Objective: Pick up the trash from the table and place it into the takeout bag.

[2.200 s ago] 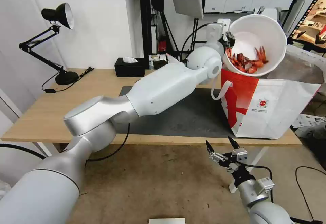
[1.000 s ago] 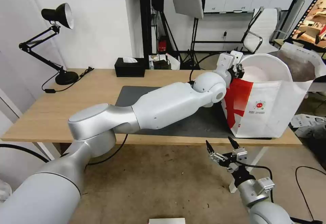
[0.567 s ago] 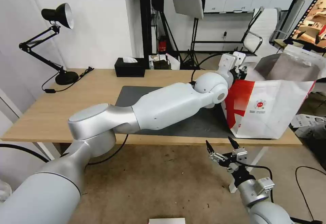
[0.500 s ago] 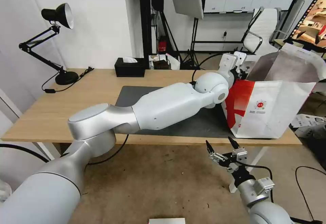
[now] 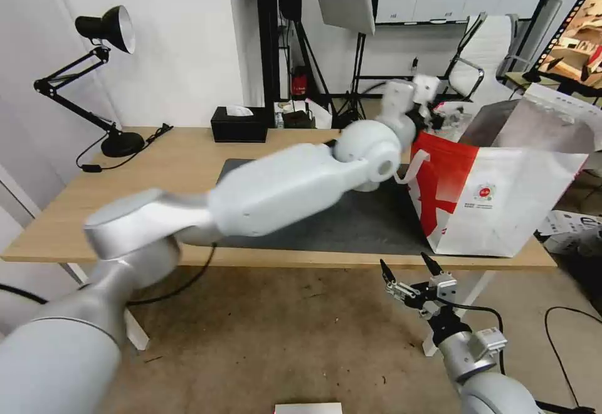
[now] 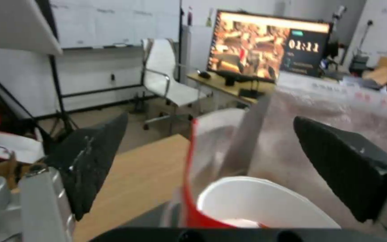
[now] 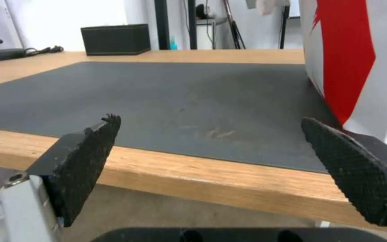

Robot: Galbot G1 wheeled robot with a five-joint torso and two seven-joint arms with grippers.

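Bag (image 5: 495,197) was white with a red panel, silver lining and small round red logo; bowl (image 6: 265,205) white; mat (image 7: 180,107) dark grey on light-wood table (image 5: 125,182); tissue box (image 5: 239,125) black.

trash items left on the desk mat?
0. The mat is bare. The white bowl sits inside the takeout bag, below the open left pincer. Other trash may be hidden there.

My left arm (image 5: 276,182) fills the frame's centre, glossy white shells with a silver elbow; my right gripper (image 5: 411,276), lower right, has black textured fingers (image 7: 84,161) on a silver wrist, thin black cable trailing.
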